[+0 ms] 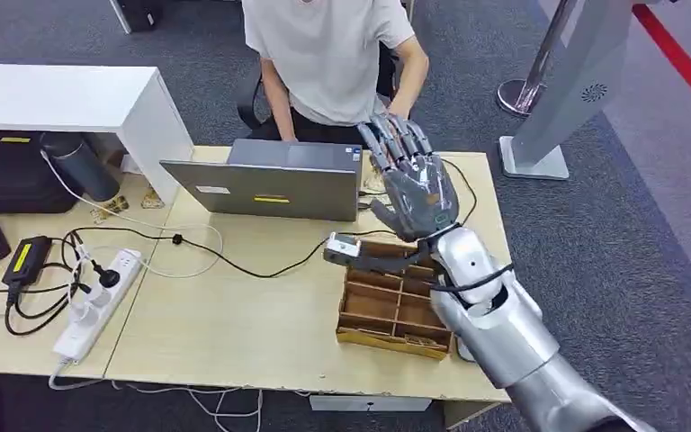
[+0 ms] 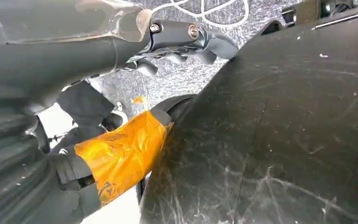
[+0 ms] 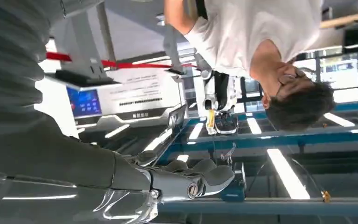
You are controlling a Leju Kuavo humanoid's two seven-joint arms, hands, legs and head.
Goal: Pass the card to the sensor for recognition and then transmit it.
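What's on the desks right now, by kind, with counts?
Laptop: 1
Wooden tray: 1
Power strip: 1
Power brick: 1
Dark flask: 1
Black bag: 1
Total: 6
The right hand is raised, open, above the tray.

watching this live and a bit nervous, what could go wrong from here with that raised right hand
The right hand is raised with fingers spread, near the person seated behind the laptop; a further reach could bump either. The forearm hangs over the wooden tray, and a cable trails beside the hand, so lowering could snag it or shove the tray. I cannot see a card in the hand.
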